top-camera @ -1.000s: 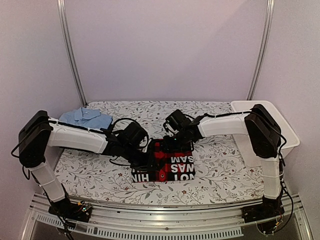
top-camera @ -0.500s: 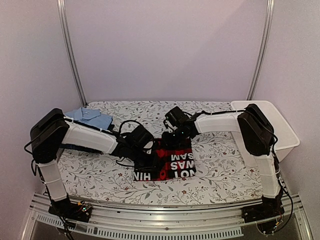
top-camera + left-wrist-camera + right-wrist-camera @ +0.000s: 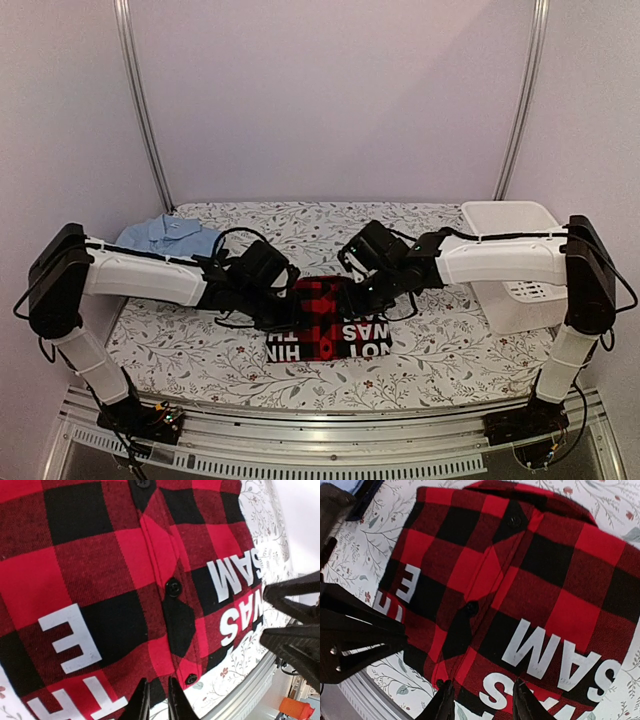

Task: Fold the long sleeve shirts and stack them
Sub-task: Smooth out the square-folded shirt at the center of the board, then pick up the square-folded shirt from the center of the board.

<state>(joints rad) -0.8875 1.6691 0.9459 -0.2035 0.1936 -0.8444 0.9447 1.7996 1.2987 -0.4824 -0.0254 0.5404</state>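
Note:
The red-and-black checked flannel shirt [image 3: 330, 322] lies folded into a rectangle at the table's near centre, white lettering toward the front edge. It fills the left wrist view [image 3: 125, 580] and the right wrist view [image 3: 520, 595]. My left gripper [image 3: 287, 300] hovers over the shirt just left of its button strip, its jaws almost together and holding nothing [image 3: 157, 702]. My right gripper [image 3: 366, 290] hovers over the shirt just right of its middle, open and empty [image 3: 482, 702]. The light blue collared shirt [image 3: 168, 235] lies folded at the far left. A dark navy strip [image 3: 367, 500] shows beside it.
The white plastic basket [image 3: 520, 215] stands at the far right, under my right forearm. The table carries a floral cloth [image 3: 450, 340]. The metal rail [image 3: 330, 420] runs along the front edge.
My right arm has swung out to the right and its gripper has drawn back from the shirt's middle. My left gripper has moved only slightly over the shirt. The shirt lies flat.

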